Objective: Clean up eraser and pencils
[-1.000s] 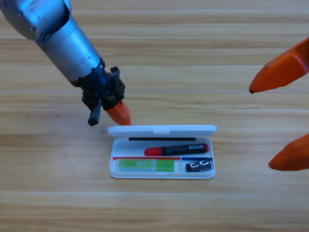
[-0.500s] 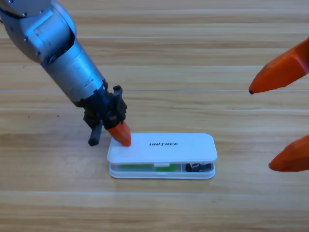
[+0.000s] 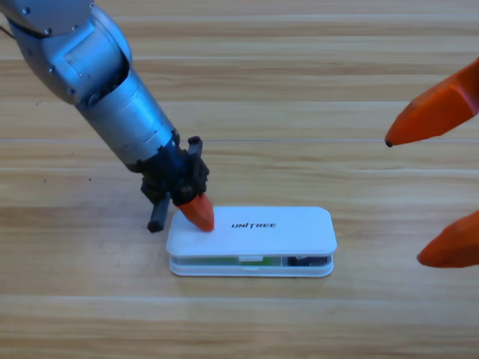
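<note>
Almost all of the job looks done: the white case (image 3: 251, 239) lies near the middle of the wooden table (image 3: 299, 75) with its lid nearly down. Through the thin slit at the front I see a strip of the light-green stick (image 3: 213, 261) and a dark bit, probably the eraser (image 3: 301, 261); the red-and-black pen is hidden. What is left, I think, is pressing the lid fully shut.

The left gripper (image 3: 196, 212) rests its orange tip on the lid's left end; whether its jaws are apart I cannot tell. The right gripper (image 3: 441, 183) waits at the right edge, jaws wide apart, holding nothing.

The case is smooth glossy plastic with rounded corners, and the table shows straight wood grain.
</note>
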{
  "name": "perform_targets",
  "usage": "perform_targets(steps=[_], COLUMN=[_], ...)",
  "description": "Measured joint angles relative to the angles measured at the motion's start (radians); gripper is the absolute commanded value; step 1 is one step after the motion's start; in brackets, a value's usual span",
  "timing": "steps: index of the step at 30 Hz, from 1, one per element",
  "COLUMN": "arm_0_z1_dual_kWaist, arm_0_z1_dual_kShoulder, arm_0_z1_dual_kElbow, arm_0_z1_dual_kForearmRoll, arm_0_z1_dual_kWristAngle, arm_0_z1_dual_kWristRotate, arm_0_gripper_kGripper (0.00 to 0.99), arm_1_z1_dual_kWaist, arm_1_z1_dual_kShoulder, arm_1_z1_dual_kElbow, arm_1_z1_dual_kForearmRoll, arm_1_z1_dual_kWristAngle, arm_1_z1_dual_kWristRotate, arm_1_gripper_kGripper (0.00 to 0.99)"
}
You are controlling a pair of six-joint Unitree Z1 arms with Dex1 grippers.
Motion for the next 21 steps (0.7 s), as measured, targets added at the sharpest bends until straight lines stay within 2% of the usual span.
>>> perform_targets(steps=[21], arm_0_z1_dual_kWaist=[-0.067], arm_0_z1_dual_kShoulder=[0.015], arm_0_z1_dual_kElbow=[0.003], arm_0_z1_dual_kForearmRoll=[-0.031], arm_0_z1_dual_kWristAngle=[0.028], arm_0_z1_dual_kWristRotate=[-0.012], arm_0_gripper_kGripper=[0.0], arm_1_z1_dual_kWaist=[0.0], arm_1_z1_dual_kShoulder=[0.005], arm_1_z1_dual_kElbow=[0.0], arm_1_z1_dual_kForearmRoll=[0.0], arm_1_z1_dual_kWristAngle=[0.019], arm_1_z1_dual_kWristRotate=[-0.004], arm_1_gripper_kGripper=[0.98])
